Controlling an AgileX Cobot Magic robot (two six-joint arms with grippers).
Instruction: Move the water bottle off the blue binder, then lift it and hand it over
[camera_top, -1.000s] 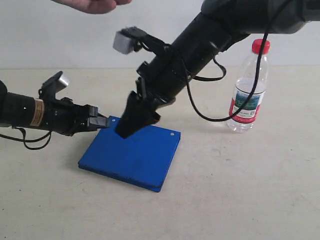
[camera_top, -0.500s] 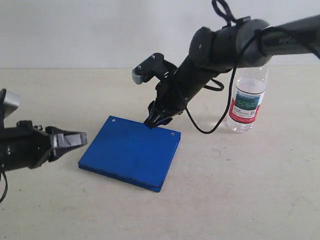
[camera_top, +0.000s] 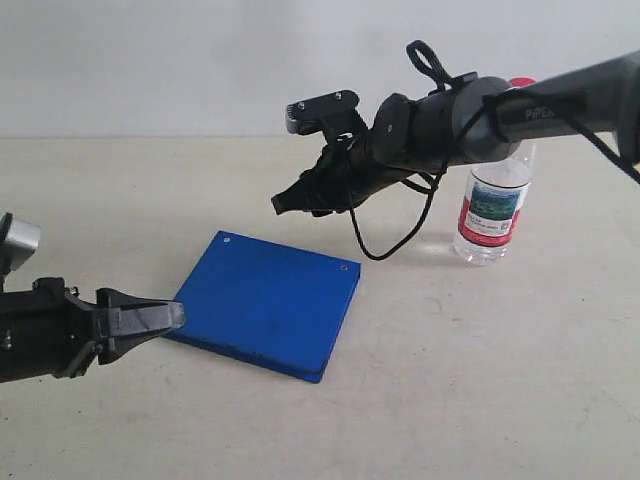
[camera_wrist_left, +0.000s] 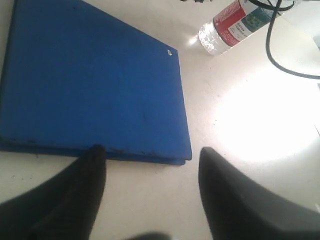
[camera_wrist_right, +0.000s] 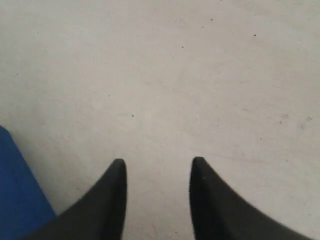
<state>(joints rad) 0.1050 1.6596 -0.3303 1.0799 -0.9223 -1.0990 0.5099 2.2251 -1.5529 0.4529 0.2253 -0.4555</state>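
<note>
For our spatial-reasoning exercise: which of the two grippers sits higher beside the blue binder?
The left gripper, low over the table beside the blue binder, jaws open; the right gripper is lower still, its jaws closing.

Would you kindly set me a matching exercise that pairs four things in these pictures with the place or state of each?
Column one:
1. water bottle
2. blue binder
3. left gripper
4. right gripper

Column two:
A. closing, low over the table
B. lying flat on the table
C. standing upright on the table, apart from the binder
D. open, low beside an edge of the binder

Pairs: 1-C, 2-B, 3-D, 4-A
</note>
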